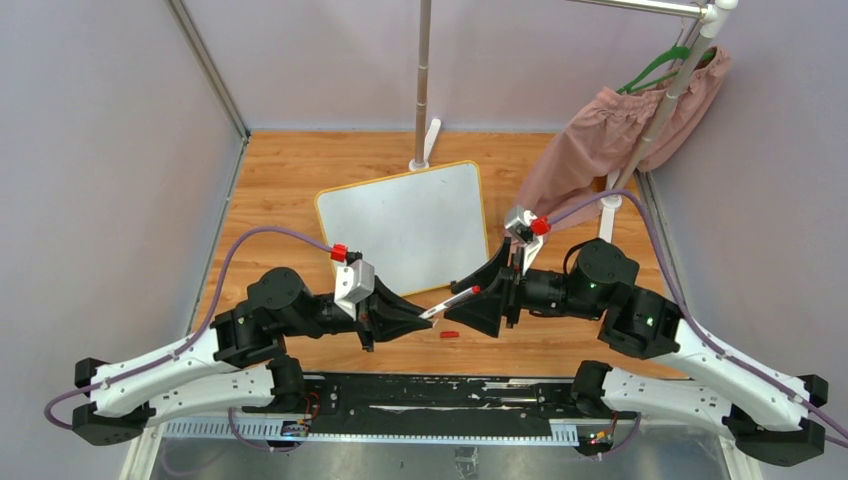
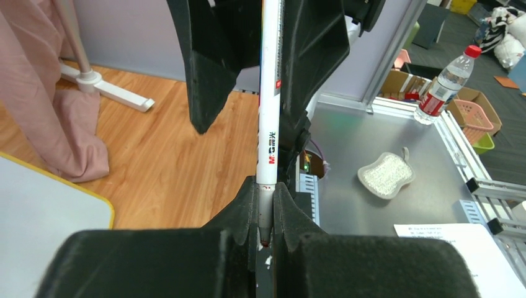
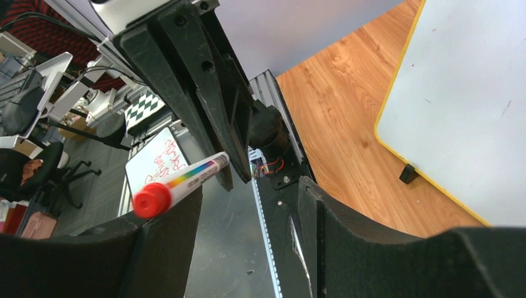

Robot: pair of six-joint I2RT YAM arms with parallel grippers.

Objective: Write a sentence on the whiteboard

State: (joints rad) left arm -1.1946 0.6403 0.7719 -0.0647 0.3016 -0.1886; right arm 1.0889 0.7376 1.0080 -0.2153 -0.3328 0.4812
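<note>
Inward, both arms nose to nose: left gripper [image 1: 425,316] jaws clenched on marker [image 1: 449,301], right gripper [image 1: 478,297] jaws released.

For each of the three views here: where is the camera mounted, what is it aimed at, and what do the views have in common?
Top external: above and behind both arms, looking down on the whiteboard; both arms show.
Left wrist: on the left gripper, shut on the marker, facing the right gripper.
Right wrist: on the right gripper, open, facing the left gripper.
Shared: marker, whiteboard edge and wooden tabletop in all three.
</note>
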